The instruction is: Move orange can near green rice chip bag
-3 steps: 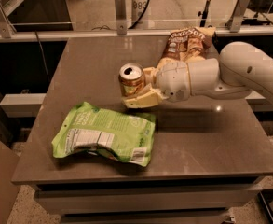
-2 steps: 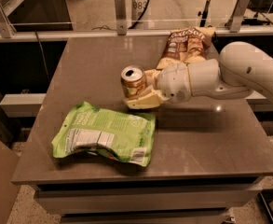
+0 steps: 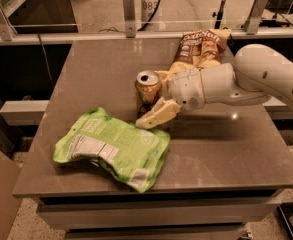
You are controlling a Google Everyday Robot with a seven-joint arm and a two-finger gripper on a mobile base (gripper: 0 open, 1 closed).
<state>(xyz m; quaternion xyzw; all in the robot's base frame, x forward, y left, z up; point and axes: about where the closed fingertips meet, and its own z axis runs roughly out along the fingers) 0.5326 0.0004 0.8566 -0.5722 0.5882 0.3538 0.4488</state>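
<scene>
**Item 1.** Small amber-orange metal drink can (image 3: 148, 90), centre of the frame, sitting just above and right of the large flat light-green snack bag (image 3: 113, 148).
- Orientation: it is standing upright, long axis vertical, silver top facing up.
- Contact: its base is hidden, so whether it is resting on the grey-brown surface (image 3: 86, 69) cannot be told.

**Item 2.** Cream two-finger gripper (image 3: 152, 103), reaching in from the right on a white arm (image 3: 258, 76).
- The fingers (image 3: 158, 115) are open around the can, one across its lower front and the other behind it.

**Item 3.** Brown and cream chip bag (image 3: 201, 46), lying at upper right behind the arm (not part of the task).

**Handling note (judgement).** The placement step looks close to done.
- To finish well, the can should be standing with its axis vertical, on bare surface beside the green bag's upper right edge and not on the crinkled film.
- The fingers should be staying open.
- The gripper should then be backing off rightward without brushing the can (a narrow can tips easily).
</scene>
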